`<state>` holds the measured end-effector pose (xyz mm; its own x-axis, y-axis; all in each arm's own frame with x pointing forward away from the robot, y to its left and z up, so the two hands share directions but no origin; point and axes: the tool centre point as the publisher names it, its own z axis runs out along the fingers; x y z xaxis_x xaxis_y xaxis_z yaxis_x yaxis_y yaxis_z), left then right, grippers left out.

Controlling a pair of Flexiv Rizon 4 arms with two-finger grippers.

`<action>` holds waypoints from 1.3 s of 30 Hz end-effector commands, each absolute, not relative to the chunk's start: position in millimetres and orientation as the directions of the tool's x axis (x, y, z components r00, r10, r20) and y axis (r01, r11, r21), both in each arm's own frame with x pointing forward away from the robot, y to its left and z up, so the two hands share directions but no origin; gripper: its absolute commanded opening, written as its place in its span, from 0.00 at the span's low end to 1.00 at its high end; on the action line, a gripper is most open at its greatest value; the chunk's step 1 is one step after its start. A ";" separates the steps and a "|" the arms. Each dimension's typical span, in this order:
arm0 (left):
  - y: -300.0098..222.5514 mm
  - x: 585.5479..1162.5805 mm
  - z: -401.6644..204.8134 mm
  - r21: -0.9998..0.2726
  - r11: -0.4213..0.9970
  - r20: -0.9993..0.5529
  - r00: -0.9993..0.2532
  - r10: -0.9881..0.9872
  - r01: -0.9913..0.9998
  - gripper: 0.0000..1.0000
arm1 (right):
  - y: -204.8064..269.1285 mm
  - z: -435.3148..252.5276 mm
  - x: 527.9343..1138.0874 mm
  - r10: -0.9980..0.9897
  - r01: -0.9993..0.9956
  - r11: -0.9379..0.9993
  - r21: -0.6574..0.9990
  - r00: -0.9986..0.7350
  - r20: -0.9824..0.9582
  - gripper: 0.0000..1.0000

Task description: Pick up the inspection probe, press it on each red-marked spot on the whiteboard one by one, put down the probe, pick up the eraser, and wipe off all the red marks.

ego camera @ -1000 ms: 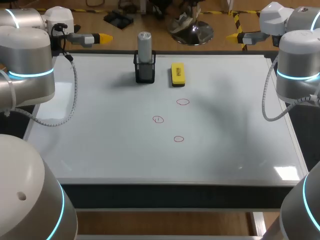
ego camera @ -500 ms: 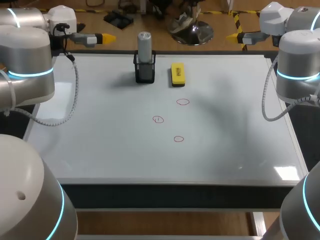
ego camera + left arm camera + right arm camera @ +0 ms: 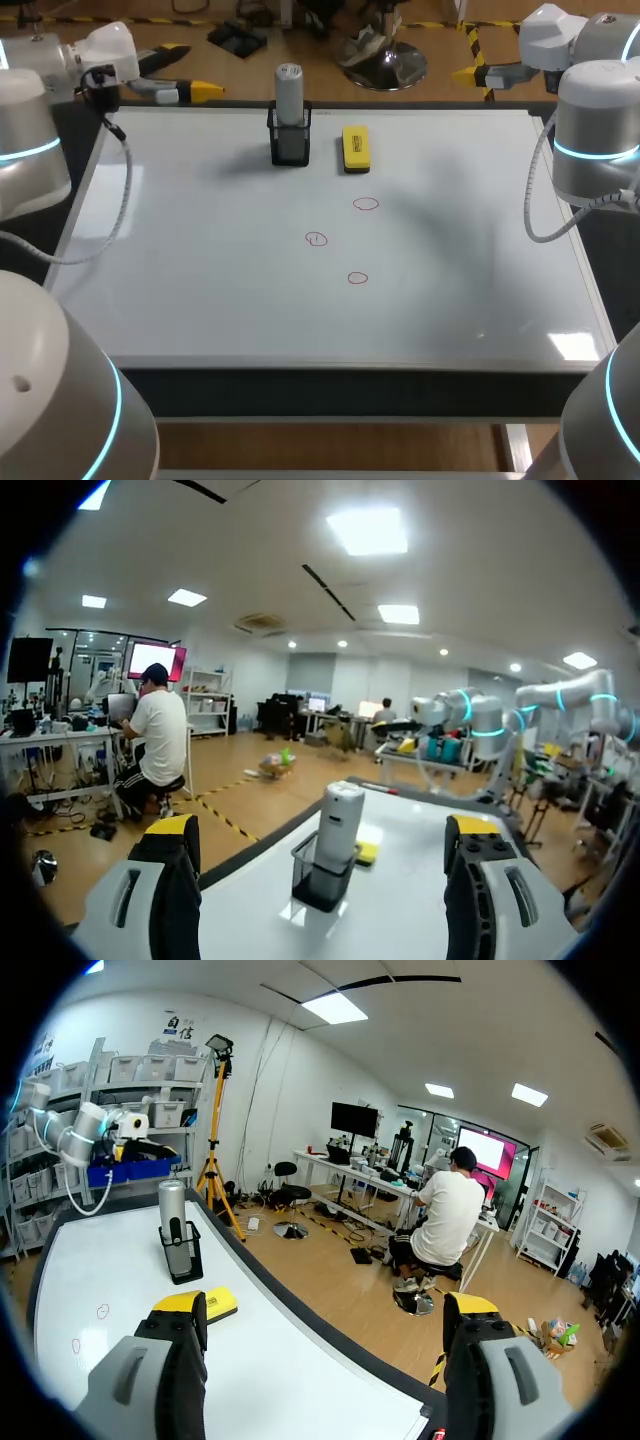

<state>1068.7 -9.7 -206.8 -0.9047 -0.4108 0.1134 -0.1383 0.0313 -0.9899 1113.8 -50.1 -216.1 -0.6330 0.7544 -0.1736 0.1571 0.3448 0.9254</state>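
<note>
Probe [image 3: 289,88] stands in its holder [image 3: 290,148]; eraser [image 3: 355,147] just beside; three red marks [image 3: 366,204] on the whiteboard [image 3: 200,260]; left gripper [image 3: 203,92] and right gripper [image 3: 466,73] both spread wide, empty.

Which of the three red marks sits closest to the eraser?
The far mark, just in front of the eraser; the middle mark and near mark lie closer to the robot.

Your left arm has swung, turning its gripper [image 3: 205,91] sideways near the whiteboard's [image 3: 200,270] far-left corner.
</note>
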 end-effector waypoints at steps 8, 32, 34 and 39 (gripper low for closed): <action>-34.6 1075.1 -217.9 -0.996 0.018 0.088 -0.988 -0.126 -0.091 1.00 | -50.0 -216.1 1113.8 0.754 0.157 0.345 0.925 -0.633 -0.174 1.00; -79.8 1068.5 -231.4 -0.989 -0.052 0.135 -0.986 0.102 -0.141 1.00 | -50.0 -216.1 1113.8 0.754 0.157 0.345 0.925 -0.633 -0.174 1.00; -79.8 1068.5 -231.4 -0.989 -0.052 0.135 -0.986 0.102 -0.141 1.00 | -50.0 -216.1 1113.8 0.754 0.157 0.345 0.925 -0.633 -0.174 1.00; -79.8 1068.5 -231.4 -0.989 -0.052 0.135 -0.986 0.102 -0.141 1.00 | -50.0 -216.1 1113.8 0.754 0.157 0.345 0.925 -0.633 -0.174 1.00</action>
